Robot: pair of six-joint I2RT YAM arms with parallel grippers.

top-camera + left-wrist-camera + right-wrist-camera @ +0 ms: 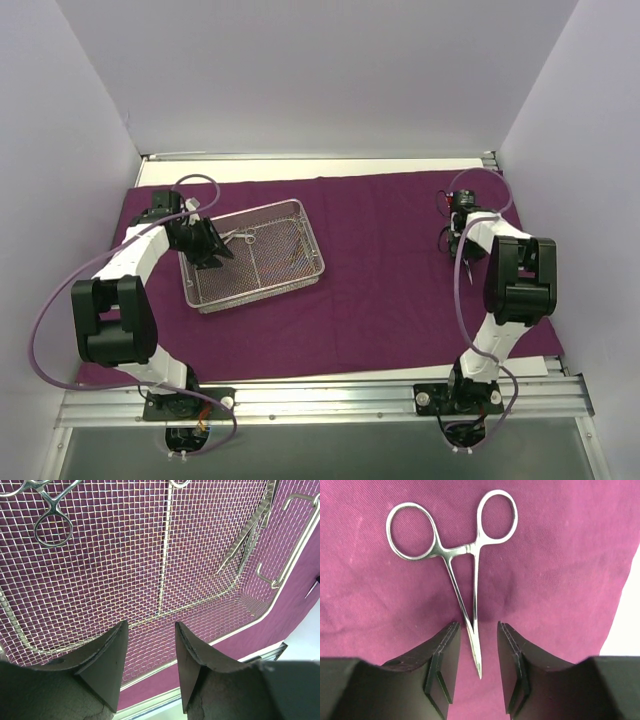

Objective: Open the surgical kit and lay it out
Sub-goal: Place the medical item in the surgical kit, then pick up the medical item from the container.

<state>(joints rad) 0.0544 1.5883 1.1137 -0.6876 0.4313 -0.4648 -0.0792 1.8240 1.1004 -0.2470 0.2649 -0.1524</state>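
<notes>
Right gripper [478,632] jaws stood apart, clamping nothing. Forceps [463,550] lay flat on the purple cloth [560,580], tips between my fingers, rings pointing straight away. Mesh tray [262,290] sat well off, under the left gripper [150,630], also apart.

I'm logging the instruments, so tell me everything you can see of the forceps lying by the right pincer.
The forceps look like slim, shiny steel: two round finger rings, a short bar between them, and thin shanks converging to a closed, pointed tip. They lie flat on the purple cloth, rings away from the wrist camera, tip pointing in between the open fingers of the right pincer. A gap shows on each side, so only the cloth seems to touch them.
</notes>
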